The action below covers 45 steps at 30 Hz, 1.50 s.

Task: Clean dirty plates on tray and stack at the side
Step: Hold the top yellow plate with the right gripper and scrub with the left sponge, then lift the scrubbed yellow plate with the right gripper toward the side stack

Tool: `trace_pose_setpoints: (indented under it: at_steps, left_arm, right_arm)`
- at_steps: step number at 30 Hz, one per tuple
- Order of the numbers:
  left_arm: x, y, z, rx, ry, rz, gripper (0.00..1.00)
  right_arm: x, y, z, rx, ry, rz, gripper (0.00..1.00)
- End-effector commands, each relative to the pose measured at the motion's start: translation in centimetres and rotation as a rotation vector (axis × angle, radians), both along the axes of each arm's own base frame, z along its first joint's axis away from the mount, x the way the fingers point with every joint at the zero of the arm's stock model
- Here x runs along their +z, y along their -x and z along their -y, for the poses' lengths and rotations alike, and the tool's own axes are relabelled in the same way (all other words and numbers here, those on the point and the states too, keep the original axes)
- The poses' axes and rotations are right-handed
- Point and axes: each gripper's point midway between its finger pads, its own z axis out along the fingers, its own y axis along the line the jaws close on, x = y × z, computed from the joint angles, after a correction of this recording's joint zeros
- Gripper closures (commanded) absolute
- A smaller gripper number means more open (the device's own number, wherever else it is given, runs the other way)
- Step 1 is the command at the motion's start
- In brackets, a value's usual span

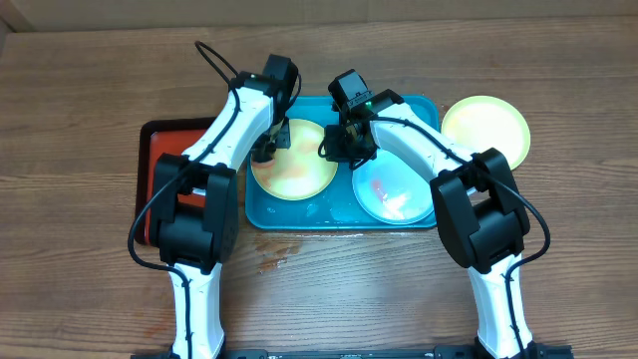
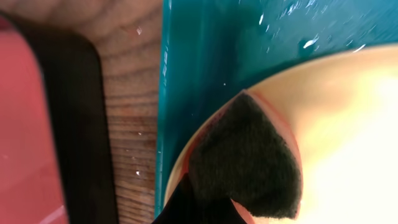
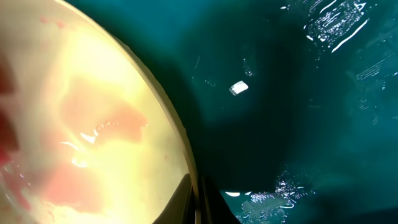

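A yellow-green plate (image 1: 294, 165) with orange smears lies in the left half of the teal tray (image 1: 299, 214). A pale mint-white plate (image 1: 391, 194) with red smears lies in the right half. A second yellow-green plate (image 1: 485, 128) lies on the table right of the tray. My left gripper (image 1: 267, 148) is shut on a dark scrubbing pad (image 2: 245, 155), pressed on the plate's left rim (image 2: 348, 124). My right gripper (image 3: 196, 199) is shut on the yellow-green plate's right rim (image 3: 93, 124), one finger inside and one outside.
A red tray with a black rim (image 1: 150, 175) sits left of the teal tray, also in the left wrist view (image 2: 31, 124). The teal tray floor is wet (image 3: 298, 93). Bare wood table (image 1: 329, 289) lies in front.
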Motion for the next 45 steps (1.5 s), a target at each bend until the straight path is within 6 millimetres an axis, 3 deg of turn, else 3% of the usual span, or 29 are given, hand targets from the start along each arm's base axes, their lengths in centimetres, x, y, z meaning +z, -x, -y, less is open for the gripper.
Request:
trace_pose_setpoints:
  at_steps: [1, 5, 10, 14, 18, 21, 26, 31, 36, 42, 45]
  left_arm:
    - [1.0, -0.9, 3.1, -0.025, 0.179, 0.005, 0.96]
    - [1.0, 0.5, 8.6, -0.047, 0.496, -0.082, 0.96]
    - [-0.1, 2.2, 10.0, -0.040, 0.544, -0.164, 0.96]
    - [-2.2, 3.6, 8.4, -0.039, 0.419, -0.231, 0.96]
    - [-3.5, 4.0, 4.2, -0.023, 0.174, -0.242, 0.96]
    - [-3.1, 3.6, 0.9, -0.013, -0.007, -0.213, 0.96]
    - [-1.7, 2.7, -3.2, 0.061, -0.222, -0.144, 0.96]
    - [-0.3, 2.0, -3.4, 0.113, -0.224, -0.102, 0.96]
    - [4.0, -0.6, -3.1, 0.179, -0.166, 0.029, 0.96]
    - [10.0, -2.7, -2.3, 0.259, 0.147, 0.125, 0.96]
    - [11.9, -2.5, -3.9, 0.322, 0.302, 0.128, 0.96]
  right_arm:
    - [-1.2, 0.2, 1.8, -0.027, 0.081, -0.003, 0.96]
    - [-1.2, 0.2, 1.9, -0.028, 0.084, -0.001, 0.96]
    - [-1.3, 0.1, 1.9, -0.029, 0.087, 0.001, 0.96]
    - [-1.3, 0.2, 1.9, -0.029, 0.087, 0.001, 0.96]
    - [-1.3, 0.2, 1.9, -0.029, 0.087, 0.000, 0.96]
    - [-1.3, 0.2, 1.9, -0.029, 0.087, 0.000, 0.96]
    - [-1.3, 0.2, 1.9, -0.029, 0.087, 0.000, 0.96]
    - [-1.4, -0.2, 3.0, -0.043, 0.146, 0.022, 0.96]
    - [-0.6, -0.2, 2.9, 0.008, 0.159, 0.036, 0.96]
    - [4.1, -1.0, 1.7, 0.127, 0.172, 0.134, 0.96]
    - [8.4, -1.5, 2.2, 0.142, 0.301, 0.254, 0.96]
